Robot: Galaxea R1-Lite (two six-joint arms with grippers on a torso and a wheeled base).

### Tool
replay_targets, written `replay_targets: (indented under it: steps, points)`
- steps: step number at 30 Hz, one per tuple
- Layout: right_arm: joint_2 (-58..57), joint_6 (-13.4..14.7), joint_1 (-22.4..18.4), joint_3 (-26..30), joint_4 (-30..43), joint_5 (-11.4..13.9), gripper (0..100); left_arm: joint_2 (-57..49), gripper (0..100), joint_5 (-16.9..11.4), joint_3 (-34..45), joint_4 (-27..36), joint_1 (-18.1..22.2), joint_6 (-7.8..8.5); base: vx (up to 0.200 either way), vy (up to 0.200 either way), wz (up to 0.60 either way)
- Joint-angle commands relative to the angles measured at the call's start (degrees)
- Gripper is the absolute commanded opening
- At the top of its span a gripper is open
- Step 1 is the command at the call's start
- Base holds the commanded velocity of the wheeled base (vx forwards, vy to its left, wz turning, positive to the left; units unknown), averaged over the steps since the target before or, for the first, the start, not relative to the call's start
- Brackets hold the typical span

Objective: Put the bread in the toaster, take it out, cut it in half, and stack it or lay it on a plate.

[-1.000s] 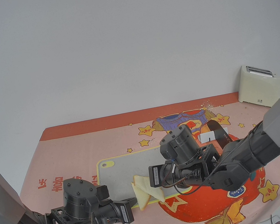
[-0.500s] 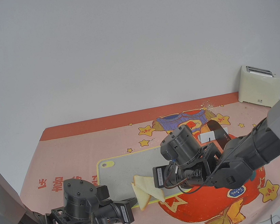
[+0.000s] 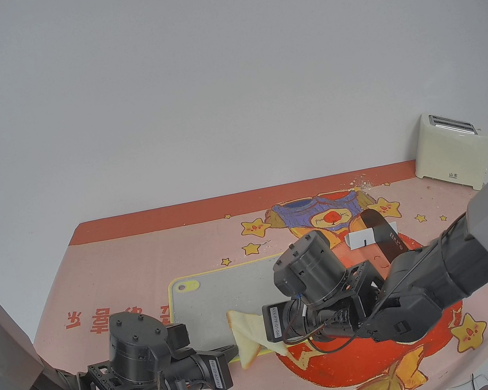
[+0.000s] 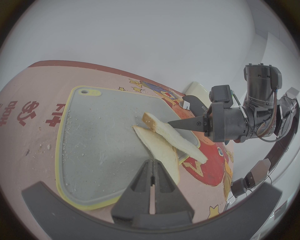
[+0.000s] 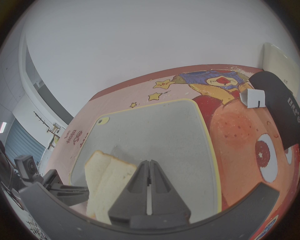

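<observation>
Left gripper [image 4: 152,161]: positioned at the near edge of the cutting board [image 4: 93,131], left of its middle. Fingers are closed together, with only a thin slit between them. The tip sits against the lower bread half [image 4: 157,150]; it cannot be told whether the bread is pinched.

Bread: two cut halves lie at the middle of the board's near edge. The lower half lies flat on the board and projects over its near edge. The upper half [image 4: 175,139] leans across the lower one, tilted, with one end overhanging the board's near edge.

Right gripper [image 4: 170,124]: positioned over the board's near middle part. Fingers are drawn to a closed point, with the tip touching the upper half's raised long edge.

Board surface: grey with a yellow rim, scattered with crumbs.

Beyond the board's right far corner, a black knife [image 3: 380,230] rests in a white holder [image 5: 253,97] on the printed tablecloth [image 3: 144,254].

Cream toaster [image 3: 451,154]: well beyond the board to the right, against the wall.
</observation>
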Motion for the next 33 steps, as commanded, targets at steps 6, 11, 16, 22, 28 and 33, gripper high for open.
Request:
replay_targets:
  steps: [6,11,16,22,28,33]
  points:
    - [-4.9,-0.1,1.8,1.1,0.3,-0.2,0,0.3,0,0.0,-0.1,-0.1,0.1,-0.01,0.000,0.000,0.00]
    - [-4.9,-0.2,1.2,2.2,0.1,-0.6,0,0.3,0,0.0,-0.3,-0.1,0.0,-0.01,0.000,0.000,0.00]
    - [-4.9,-0.3,0.7,2.4,0.2,-1.8,0,0.1,0,0.4,-0.3,-0.1,0.4,-0.10,0.000,0.000,0.00]
    - [-4.5,-0.4,-0.3,2.2,0.3,-1.8,0,-0.5,0,0.5,-0.7,0.0,0.5,-0.10,0.000,0.000,0.00]
    - [-0.6,-0.4,-1.0,2.0,0.1,-1.8,0,-0.6,0,0.5,-0.8,0.0,0.5,-0.10,0.000,0.000,0.00]
    - [0.1,-0.3,-1.0,2.1,0.1,-1.8,0,-4.1,0,-0.1,0.4,0.3,1.0,-0.10,0.000,0.000,0.00]
